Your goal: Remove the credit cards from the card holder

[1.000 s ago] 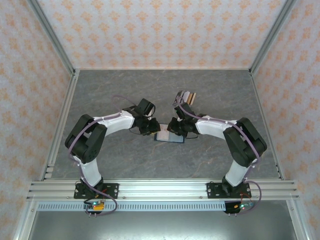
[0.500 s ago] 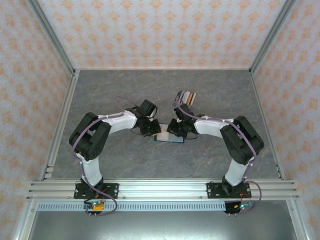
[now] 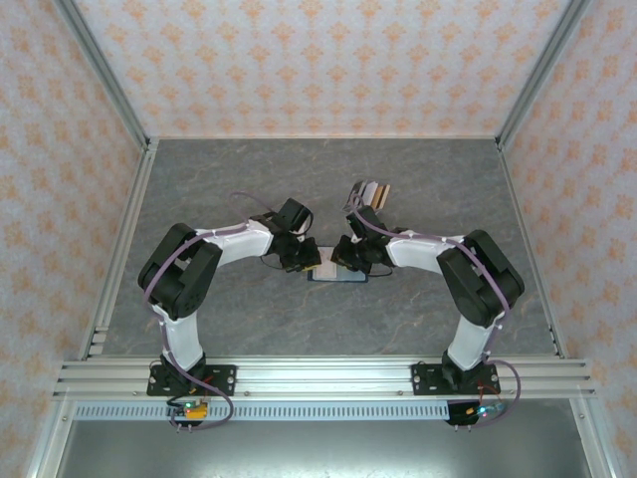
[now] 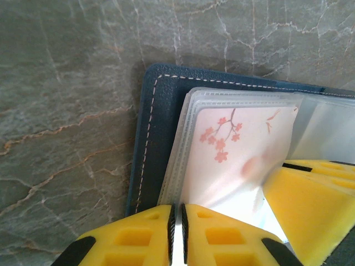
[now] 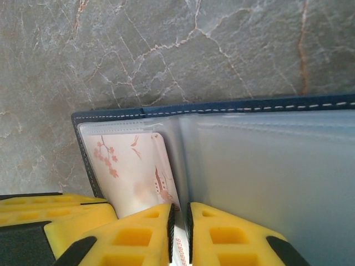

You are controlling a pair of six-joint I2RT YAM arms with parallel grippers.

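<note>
Mid-extraction, by the look of things: card holder (image 3: 336, 273) lying open and flat on the table (image 3: 428, 169), centre, between the two arms, navy cover down and clear sleeves (image 4: 186, 138) facing up. At the outer end of those sleeves, left tool (image 4: 177, 216) drawn narrow, pinched on what seems to be their thin plastic edge, just below a blossom-printed card (image 4: 233, 144) seated in its pocket. Near the fold, right tool (image 5: 180, 216) likewise narrow, clamped on a thin card edge (image 5: 180, 244) with printed digits poking out between the pads. Hard to tell whether that edge belongs to the blossom-printed card or to another behind it. Judged as the step of freeing one card, with several others already out on the table. Next move, likely: keep the left pinch steady as an anchor, then draw the right tool slowly along the pocket's opening, without lifting the whole holder off the table or creasing the plastic.
</note>
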